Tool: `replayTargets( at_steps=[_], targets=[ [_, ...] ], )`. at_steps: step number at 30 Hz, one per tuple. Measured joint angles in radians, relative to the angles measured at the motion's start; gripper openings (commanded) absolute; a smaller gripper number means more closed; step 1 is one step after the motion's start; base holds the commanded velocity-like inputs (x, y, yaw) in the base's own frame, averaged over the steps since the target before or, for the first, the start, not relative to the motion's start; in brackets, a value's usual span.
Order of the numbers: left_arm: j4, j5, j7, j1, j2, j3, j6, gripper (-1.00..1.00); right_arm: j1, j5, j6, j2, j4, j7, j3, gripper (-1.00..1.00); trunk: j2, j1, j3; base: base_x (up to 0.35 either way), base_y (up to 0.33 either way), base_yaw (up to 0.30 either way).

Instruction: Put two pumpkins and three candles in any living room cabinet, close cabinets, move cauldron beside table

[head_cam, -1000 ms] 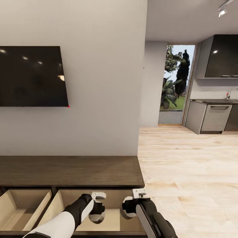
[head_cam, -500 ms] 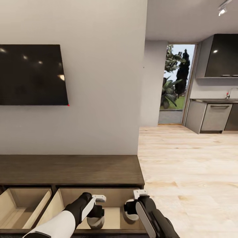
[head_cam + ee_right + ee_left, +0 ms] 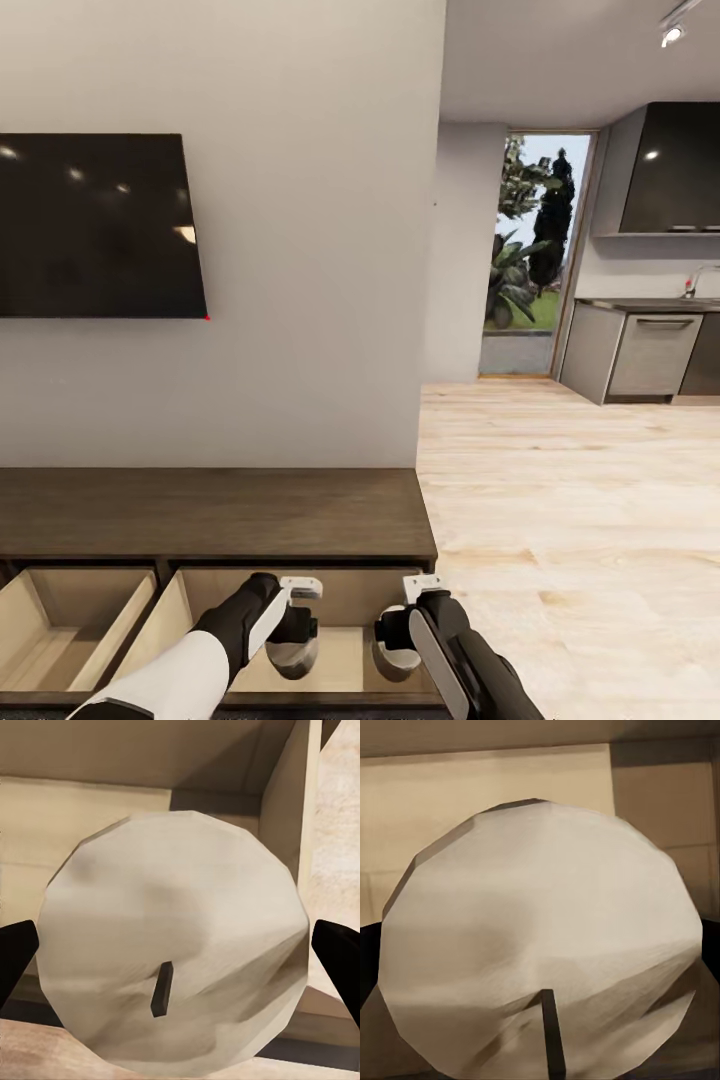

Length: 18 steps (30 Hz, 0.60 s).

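Two pale grey-white candles are in my grippers over the right-hand open drawer (image 3: pixel 342 662) of the dark brown cabinet (image 3: pixel 210 515). My left gripper (image 3: pixel 295 648) is shut on one candle (image 3: pixel 292 662), which looms large in the left wrist view (image 3: pixel 540 937) above the drawer's light-wood floor. My right gripper (image 3: pixel 397 643) is shut on the other candle (image 3: pixel 398 660); the right wrist view has this candle (image 3: pixel 172 937) between the black fingers (image 3: pixel 16 954), close to the drawer's right wall (image 3: pixel 289 817). The pumpkins, cauldron and table are out of view.
A second open drawer (image 3: pixel 70 620) lies to the left, with a pale interior. A black TV (image 3: pixel 95 225) hangs on the wall above the cabinet. Light wood-plank floor (image 3: pixel 570 520) stretches right toward grey kitchen units (image 3: pixel 640 350) and a glass door.
Both grippers have sunk a little lower into the right-hand drawer with their candles, the right one more than the left. The camera has shifted slightly.
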Motion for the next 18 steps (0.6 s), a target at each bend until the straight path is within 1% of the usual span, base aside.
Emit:
replayTargets(
  at_steps=[4,8,12,16,18],
  targets=[
    [-0.003,0.000,-0.001,0.001,0.000,-0.001,-0.007,-1.00,0.000,-0.001,0.000,0.001,0.001,0.000,0.001,-1.00,-0.028,0.015,-0.013,0.000,0.000,0.000],
    [-0.004,0.000,-0.002,0.001,0.000,-0.001,-0.009,-1.00,0.000,-0.001,0.000,0.004,0.008,0.000,0.002,-1.00,-0.028,0.015,-0.013,0.000,0.000,0.000],
    [-0.003,0.000,-0.002,0.001,0.000,-0.001,-0.009,-1.00,0.000,0.000,-0.001,0.005,0.011,0.000,0.002,-1.00,-0.056,0.031,-0.025,0.000,0.000,0.000],
    [-0.002,0.000,-0.002,0.002,0.001,-0.001,-0.012,-1.00,-0.001,0.013,-0.002,0.006,0.008,0.000,0.002,-1.00,-0.084,0.046,-0.037,0.000,0.000,0.000],
    [-0.003,0.000,-0.002,0.001,0.001,-0.001,-0.017,-1.00,-0.001,0.012,-0.005,0.006,0.010,0.000,0.002,-1.00,-0.084,0.046,-0.037,0.000,0.000,0.000]
  ],
)
